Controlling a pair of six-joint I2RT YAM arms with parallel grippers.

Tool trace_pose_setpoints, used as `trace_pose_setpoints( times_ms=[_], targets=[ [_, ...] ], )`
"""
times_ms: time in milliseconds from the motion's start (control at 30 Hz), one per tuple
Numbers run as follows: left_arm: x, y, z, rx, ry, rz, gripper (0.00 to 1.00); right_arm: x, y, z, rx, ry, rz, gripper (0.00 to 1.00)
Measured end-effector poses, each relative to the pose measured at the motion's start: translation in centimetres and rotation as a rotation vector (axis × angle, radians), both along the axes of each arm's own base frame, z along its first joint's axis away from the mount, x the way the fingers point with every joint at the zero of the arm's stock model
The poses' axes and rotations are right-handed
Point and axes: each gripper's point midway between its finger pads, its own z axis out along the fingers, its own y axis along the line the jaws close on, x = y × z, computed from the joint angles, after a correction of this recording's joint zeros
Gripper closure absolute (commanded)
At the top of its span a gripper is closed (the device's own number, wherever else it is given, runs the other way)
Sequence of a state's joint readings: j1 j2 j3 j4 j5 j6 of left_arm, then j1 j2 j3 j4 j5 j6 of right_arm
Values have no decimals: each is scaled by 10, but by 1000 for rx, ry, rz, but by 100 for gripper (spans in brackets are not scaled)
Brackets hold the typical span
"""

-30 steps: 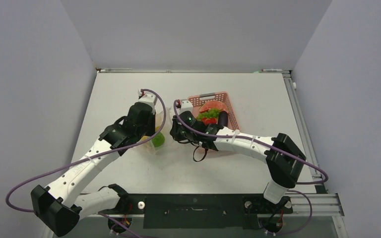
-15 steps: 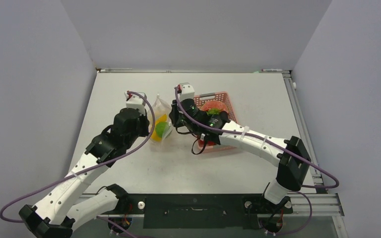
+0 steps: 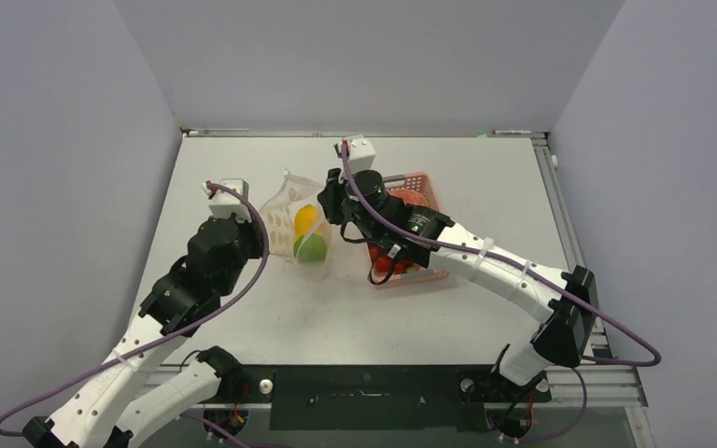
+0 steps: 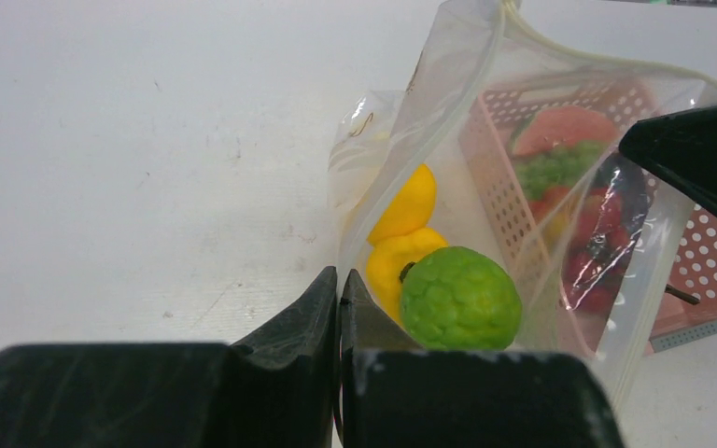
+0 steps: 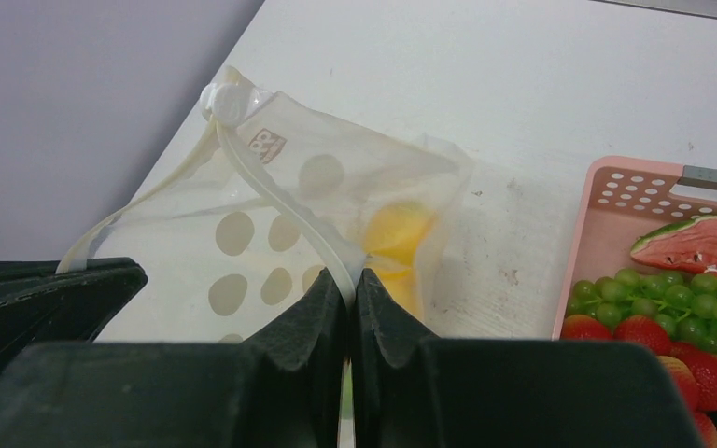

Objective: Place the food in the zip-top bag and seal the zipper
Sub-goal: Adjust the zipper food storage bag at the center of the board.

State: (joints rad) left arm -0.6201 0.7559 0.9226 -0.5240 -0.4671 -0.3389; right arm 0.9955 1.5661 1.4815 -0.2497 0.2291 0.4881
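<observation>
The clear zip-top bag [image 3: 291, 217] hangs stretched between both grippers above the table. Inside it are the yellow lemon [image 4: 408, 201], the yellow bell pepper [image 4: 394, 268] and the green lime-like piece [image 4: 460, 297]. My left gripper [image 4: 338, 285] is shut on the bag's left edge; it also shows in the top view [image 3: 263, 245]. My right gripper [image 5: 350, 285] is shut on the zipper [image 5: 275, 196], at the bag's right side [image 3: 330, 220]. A white slider [image 5: 227, 101] sits at the zipper's far end. Red strawberries [image 3: 387, 264] lie in the basket. A dark purple shape [image 4: 616, 187] shows through the bag.
The pink slotted basket [image 3: 420, 182] stands right of the bag, largely under my right arm. In the right wrist view it [image 5: 616, 201] holds a watermelon slice [image 5: 700, 245], green grapes [image 5: 658, 294] and red pieces. Grey walls enclose the table on three sides.
Both grippers have carried the bag up and toward the far side, drawing it taut between them. The left arm swung left and the right arm reached farther out over the basket.
</observation>
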Motion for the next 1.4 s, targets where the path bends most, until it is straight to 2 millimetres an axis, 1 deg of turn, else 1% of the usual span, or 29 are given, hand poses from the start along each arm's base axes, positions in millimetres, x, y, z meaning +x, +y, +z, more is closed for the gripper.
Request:
trace_pose_setpoints(
  times_ms=[100, 167, 233, 300, 333, 367, 433, 467, 533, 633, 700, 800, 867, 933, 1000, 1067, 1100, 1167, 1233, 1300, 1333, 1400],
  targets=[
    [-1, 2, 3, -7, -15, 8, 100, -2, -3, 6, 13, -12, 2, 95],
    [0, 1, 2, -7, -15, 7, 100, -4, -7, 1, 8, -12, -3, 95],
    [3, 0, -3, 5, 2, 7, 100, -5, -13, -15, -19, 1, -17, 95],
    [6, -4, -14, 15, 40, 5, 100, -6, -19, -40, -63, 27, -30, 95],
    [7, -6, -18, 21, 56, 4, 100, -8, -23, -57, -95, 48, -36, 95],
    [8, -9, -26, 28, 83, 2, 100, -9, -26, -70, -119, 63, -41, 95],
    [9, -13, -39, 31, 133, -3, 100, -11, -29, -91, -160, 91, -45, 95],
    [8, -15, -43, 26, 153, -5, 100, -11, -30, -97, -173, 102, -47, 95],
    [6, -17, -47, 8, 168, -5, 100, -11, -31, -101, -184, 109, -48, 95],
    [4, -19, -47, -21, 174, -4, 100, -10, -29, -96, -176, 102, -47, 95],
    [3, -19, -46, -30, 176, -3, 100, -8, -27, -87, -168, 87, -43, 95],
    [2, -19, -39, -31, 175, -5, 100, -4, -21, -62, -137, 51, -37, 95],
    [2, -19, -25, -43, 153, -8, 100, -1, -17, -39, -102, 16, -32, 95],
    [3, -19, -11, -61, 127, -10, 100, -2, -18, -21, -68, -10, -31, 95],
    [2, -18, -3, -76, 106, -11, 100, -4, -22, -9, -47, -26, -31, 95],
    [1, -17, -2, -84, 101, -7, 100, -5, -25, -1, -30, -39, -36, 95],
    [2, -18, -4, -90, 101, -3, 100, -4, -26, 0, -26, -43, -40, 95],
    [5, -20, -15, -100, 121, 7, 100, -4, -27, -8, -34, -39, -49, 95],
    [9, -23, -36, -101, 164, 21, 100, -5, -30, -30, -69, -14, -54, 95],
    [12, -27, -65, -97, 227, 37, 100, -6, -32, -56, -114, 18, -57, 95],
    [13, -29, -82, -91, 265, 47, 100, -7, -34, -73, -143, 40, -57, 95],
    [10, -30, -118, -76, 349, 66, 100, -8, -35, -98, -187, 75, -60, 95]
  ],
)
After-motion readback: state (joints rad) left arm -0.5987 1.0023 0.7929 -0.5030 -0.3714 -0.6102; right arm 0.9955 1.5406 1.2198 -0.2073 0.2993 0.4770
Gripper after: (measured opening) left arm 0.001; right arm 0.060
